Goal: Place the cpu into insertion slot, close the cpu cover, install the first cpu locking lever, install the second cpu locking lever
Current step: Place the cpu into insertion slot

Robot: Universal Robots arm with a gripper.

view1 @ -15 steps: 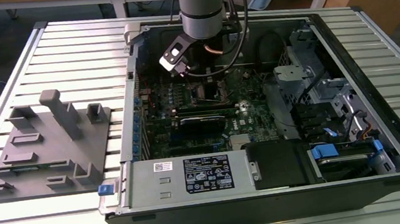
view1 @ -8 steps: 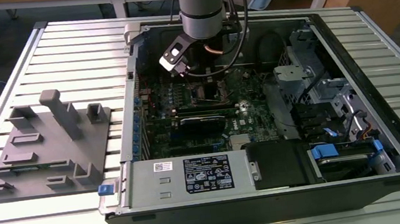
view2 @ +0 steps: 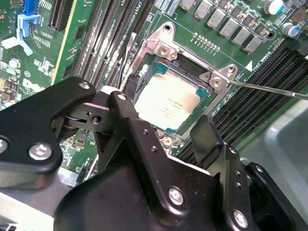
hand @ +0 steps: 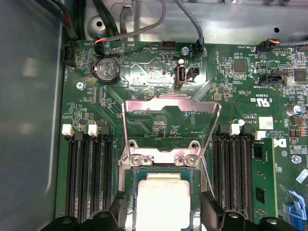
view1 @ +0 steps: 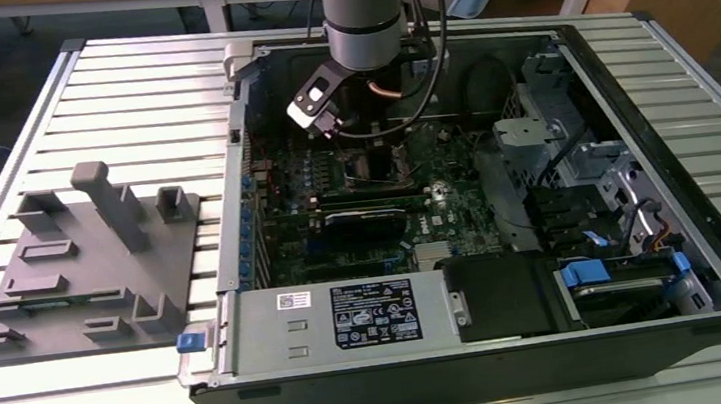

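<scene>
The cpu [view2: 168, 102], a small square chip with a silver-tan top, lies flat in the insertion slot [view2: 156, 50] on the green board. In the first wrist view the cpu [hand: 163, 199] sits just under the cpu cover [hand: 171, 102], which stands swung up and open, with the board showing through its window. My gripper [view2: 161, 113] is open, one black fingertip [view2: 119, 99] on each side of the socket, wider apart than the chip and holding nothing. A thin locking lever [view2: 269, 90] sticks out free from a socket corner. The arm [view1: 363, 31] hangs over the slot [view1: 375, 165].
Long black memory slots [hand: 89, 178] flank the socket on both sides. The open case holds a grey power supply box [view1: 333, 320] at the front and a drive cage [view1: 555, 141] on the exterior view's right. A grey fixture plate [view1: 87, 281] lies on the slatted table.
</scene>
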